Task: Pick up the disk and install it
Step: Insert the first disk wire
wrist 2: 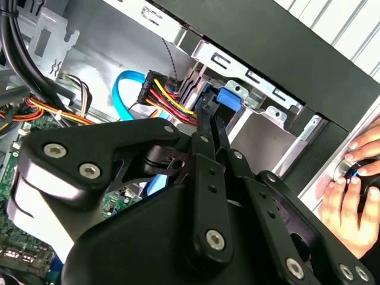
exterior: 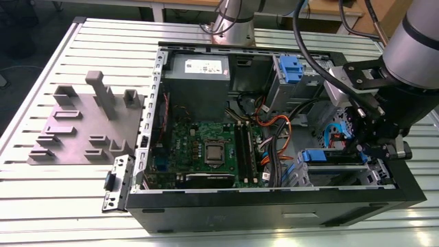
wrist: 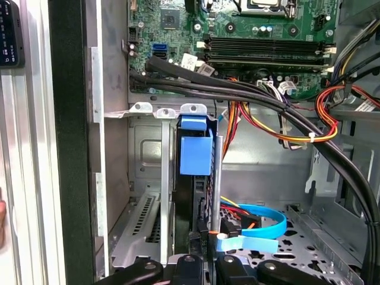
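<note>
I see the hand (exterior: 376, 145) lowered inside the open computer case (exterior: 274, 208), at the drive bay on the exterior view's right. The disk (wrist: 195, 154) stands on edge in a slot of the metal drive cage (wrist: 148, 178), its blue carrier tab uppermost in the first wrist view and its dark body running down toward the black fingers (wrist: 184, 264). In the second wrist view the fingers (wrist 2: 205, 139) reach to the blue tab at the bay, pressed close together around the disk's edge, as far as I can tell. A light-blue data cable (wrist: 264, 228) lies just beside the disk. A person's hand (wrist 2: 350, 190) rests outside the case. The case sits on a slatted counter (exterior: 82, 67).
</note>
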